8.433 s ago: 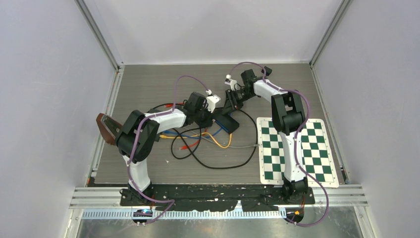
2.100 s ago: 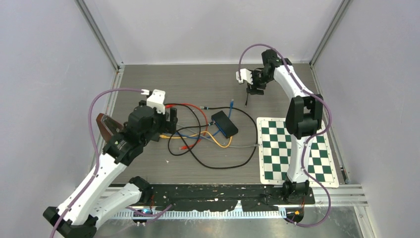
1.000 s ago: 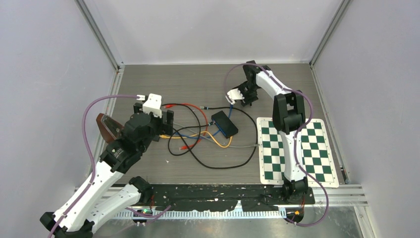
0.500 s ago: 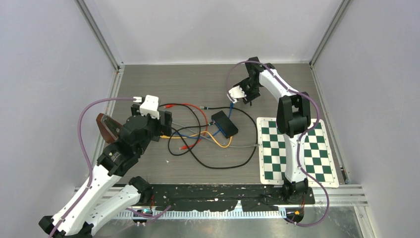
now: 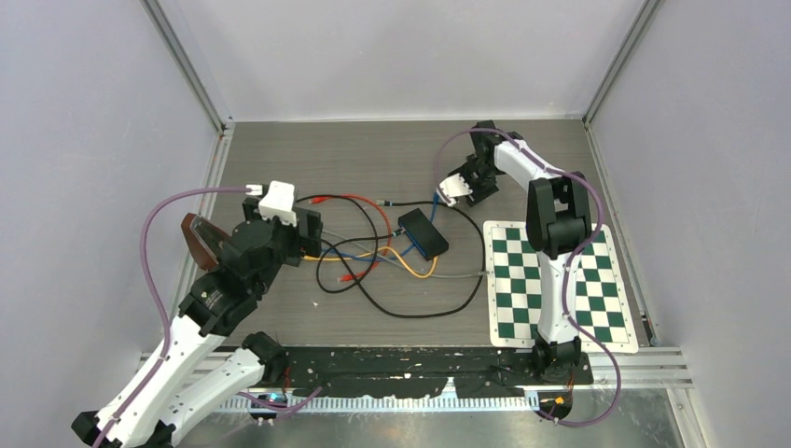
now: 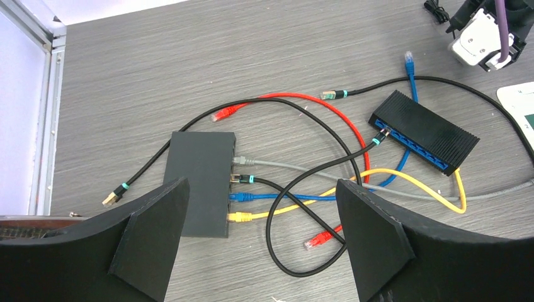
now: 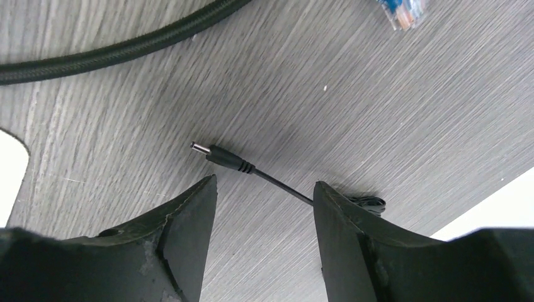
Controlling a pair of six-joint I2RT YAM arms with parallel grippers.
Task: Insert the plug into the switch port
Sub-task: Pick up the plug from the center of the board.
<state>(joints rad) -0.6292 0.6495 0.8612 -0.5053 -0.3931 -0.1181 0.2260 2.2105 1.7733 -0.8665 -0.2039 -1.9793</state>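
Step in hand, as we read it: approach for the pick, nothing grabbed yet. Right gripper (image 7: 264,184) hangs low over the table (image 7: 378,113) just past the far-right end of the black switch (image 5: 423,233). Its jaws are part open and empty. The barrel plug (image 7: 220,156) lies flat just ahead of the gap, and its thin cord (image 7: 283,185) trails off behind one fingertip. Left gripper (image 6: 262,185) hovers well left of the black switch, above the grey switch (image 6: 200,182), jaws wide, holding nothing. Next move, imo: right arm goes fwd a bit and down so the plug body sits between the pads. It should close on the body, not the cord, then carry the plug to the pwr jack. That needs the tip kept in line w/ the jack axis, and left prob has to pin the box so it doesn't slide. Unknowns: we see no pwr jack on either box. The black switch shows only its top and blue port face, back side hidden, so we can't tell which switch is the target. Plug is too small to pick out in the top view, and the left arm is over the grey switch there. Loose blue RJ45 end (image 6: 409,60) by the black switch's far end is cut off at the right wrist view's edge.
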